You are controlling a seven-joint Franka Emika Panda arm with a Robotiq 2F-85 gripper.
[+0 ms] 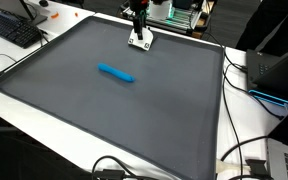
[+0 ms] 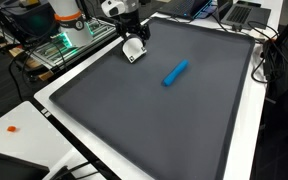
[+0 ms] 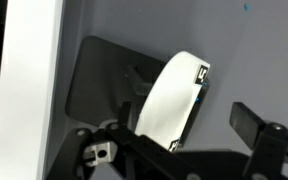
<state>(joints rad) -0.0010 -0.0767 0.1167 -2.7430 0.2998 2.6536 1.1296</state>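
Observation:
A white curved object point(image 1: 141, 40) point(image 2: 134, 48) with small black marks on its edge rests at the far edge of the dark grey mat point(image 1: 114, 110) point(image 2: 154, 120). My gripper point(image 1: 138, 17) point(image 2: 130, 27) hangs just above it, open. In the wrist view the white object point(image 3: 174, 100) fills only part of the space between the jaws of the gripper point(image 3: 184, 118). The right finger point(image 3: 250, 121) stands clear of it with mat showing between; the left finger is in view just left of it. A blue cylinder point(image 1: 116, 73) point(image 2: 175, 73) lies flat near the mat's middle, well away from the gripper.
The mat lies on a white table point(image 1: 44, 125) point(image 2: 249, 130). A keyboard point(image 1: 12, 30), cables point(image 1: 246, 160) and a laptop point(image 1: 279, 70) surround it. An electronics rack point(image 2: 64, 45) stands behind the arm. A small orange item point(image 2: 13, 128) sits on the table's white edge.

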